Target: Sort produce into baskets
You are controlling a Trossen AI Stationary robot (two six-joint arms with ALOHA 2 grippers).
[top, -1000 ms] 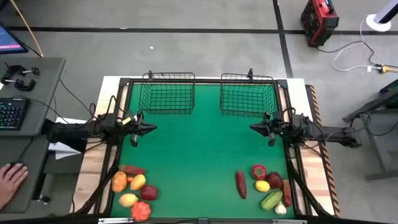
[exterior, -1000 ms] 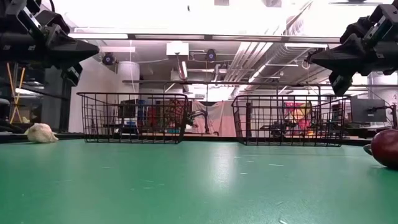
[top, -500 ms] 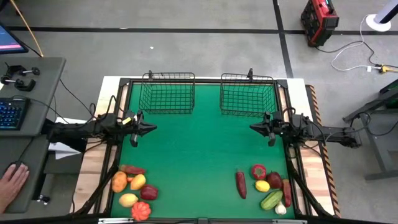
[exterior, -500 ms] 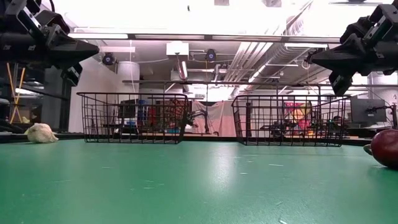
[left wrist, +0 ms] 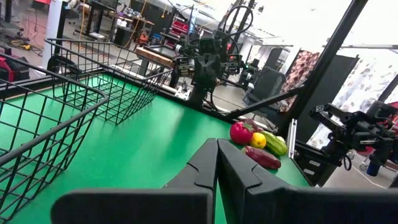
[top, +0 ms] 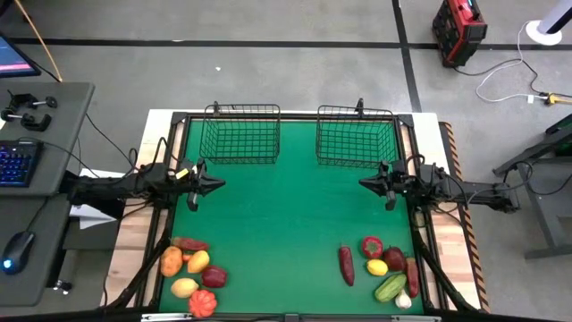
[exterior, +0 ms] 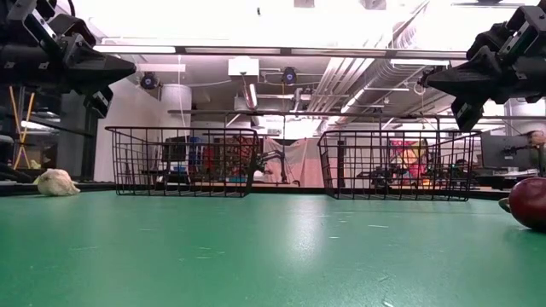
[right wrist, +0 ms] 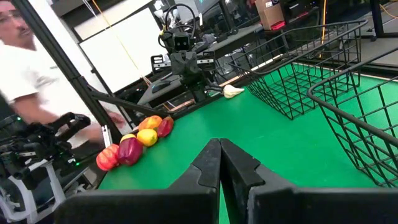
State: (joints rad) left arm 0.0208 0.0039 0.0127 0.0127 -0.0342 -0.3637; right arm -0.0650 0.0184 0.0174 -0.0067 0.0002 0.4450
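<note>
Two black wire baskets [top: 239, 134] [top: 356, 136] stand side by side at the far edge of the green mat. One heap of produce [top: 190, 275] lies at the near left corner, another [top: 386, 264] at the near right, with a dark maroon piece [top: 346, 265] just left of it. A whitish piece [exterior: 56, 182] lies on the mat below the left arm. My left gripper [top: 219, 185] hangs shut and level at the mat's left side, pointing right. My right gripper [top: 362, 184] mirrors it from the right side, also shut. Both are well above the mat and hold nothing.
A broad stretch of bare green mat [top: 286, 215] lies between the two grippers and between the produce heaps. A black frame [top: 179, 116] runs around the mat. A desk with keyboard and mouse [top: 18, 246] stands left of the table. A person [right wrist: 18, 56] shows off the table's near left corner.
Both arms have kept still. A person's hand that rested on the mouse at the desk left of the table has gone out of view.
</note>
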